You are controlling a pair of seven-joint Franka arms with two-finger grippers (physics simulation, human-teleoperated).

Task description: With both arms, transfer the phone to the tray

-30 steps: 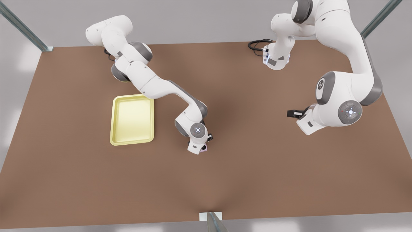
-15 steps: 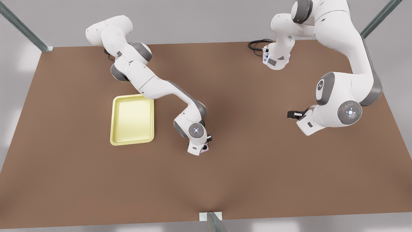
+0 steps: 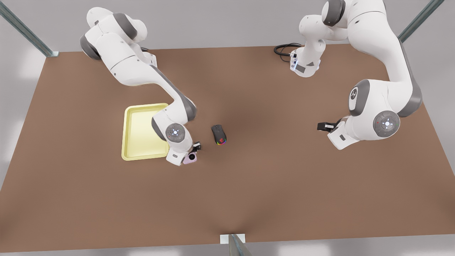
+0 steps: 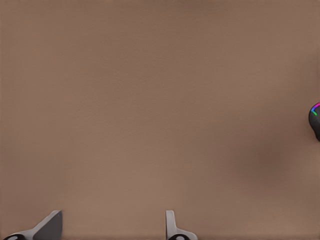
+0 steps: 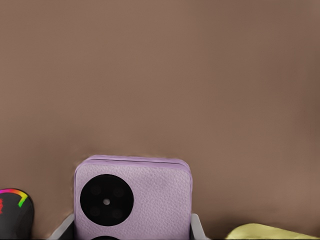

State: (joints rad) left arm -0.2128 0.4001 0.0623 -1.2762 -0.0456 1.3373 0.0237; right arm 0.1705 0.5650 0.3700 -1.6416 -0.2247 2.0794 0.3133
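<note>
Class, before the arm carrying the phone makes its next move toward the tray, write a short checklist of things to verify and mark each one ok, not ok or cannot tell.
1. Phone held between right gripper fingers: ok.
2. Phone over tray: not ok, it sits just off the tray's corner.
3. Mouse apart from the phone: ok.
4. Left gripper waiting away, fingers open: ok.
5. Phone's height above the tray rim: cannot tell.

In the front view the wrist covers most of the phone (image 3: 191,159) and one corner of the tray (image 3: 142,155). In the right wrist view the picture's edge crops the phone's second camera circle and the mouse (image 5: 14,212).
</note>
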